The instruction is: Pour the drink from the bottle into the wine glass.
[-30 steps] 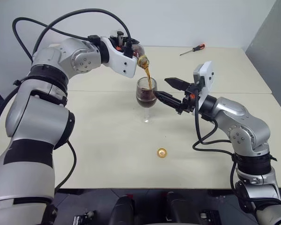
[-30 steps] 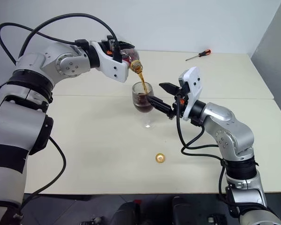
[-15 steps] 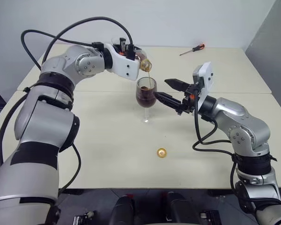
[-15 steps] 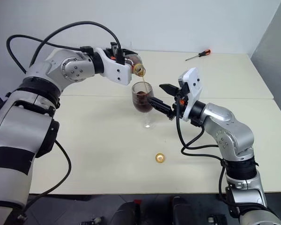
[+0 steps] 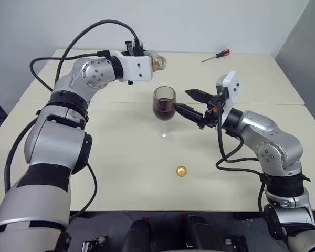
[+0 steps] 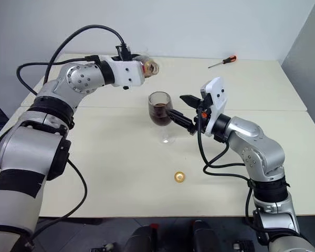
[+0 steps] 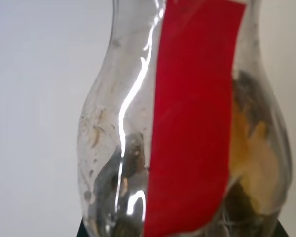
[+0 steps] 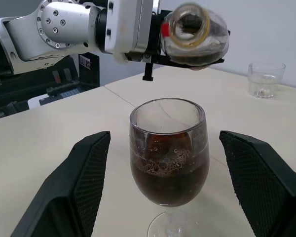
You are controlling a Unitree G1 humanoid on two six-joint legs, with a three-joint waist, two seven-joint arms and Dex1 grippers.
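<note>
Right wrist view: pouring over, bottle [image 8: 195, 34] tipped back level above wine glass [image 8: 168, 160], clamped in left gripper [image 5: 147, 62]; right gripper [image 5: 188, 102] spread wide, flanking glass.

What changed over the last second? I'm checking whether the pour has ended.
The left gripper rolled the small clear plastic bottle back toward level, away from the clear stemmed wine glass; the stream stopped. The open right gripper, the glass and the yellow cap stayed put.
</note>
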